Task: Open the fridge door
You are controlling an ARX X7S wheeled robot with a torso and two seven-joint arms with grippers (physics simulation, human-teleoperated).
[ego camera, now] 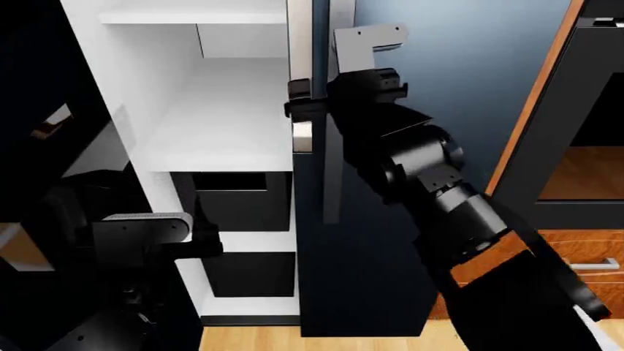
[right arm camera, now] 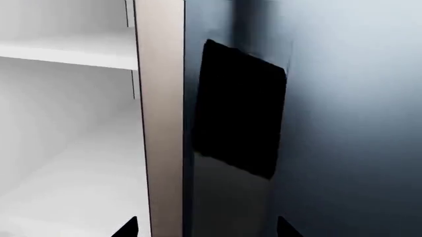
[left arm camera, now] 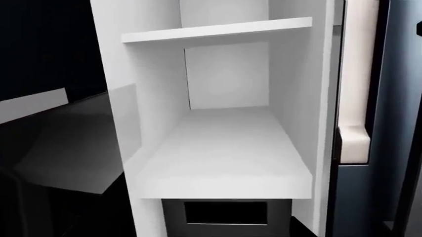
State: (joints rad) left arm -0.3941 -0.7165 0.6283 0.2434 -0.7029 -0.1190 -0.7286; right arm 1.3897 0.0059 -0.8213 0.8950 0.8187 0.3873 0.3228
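fridge [ego camera: 390, 241] open, white shelves [ego camera: 224, 117], wooden floor [ego camera: 253, 338]

One fridge [ego camera: 390, 241] fills the head view, its left compartment open. Inside it, two white shelves [ego camera: 219, 117] are visible, and below them two black bins [ego camera: 239, 201] sit stacked one above the other. One silver handle [ego camera: 302, 88] shows on the closed right-hand door. Two robot arms appear. One wooden cabinet [ego camera: 585, 183] stands beside the fridge.
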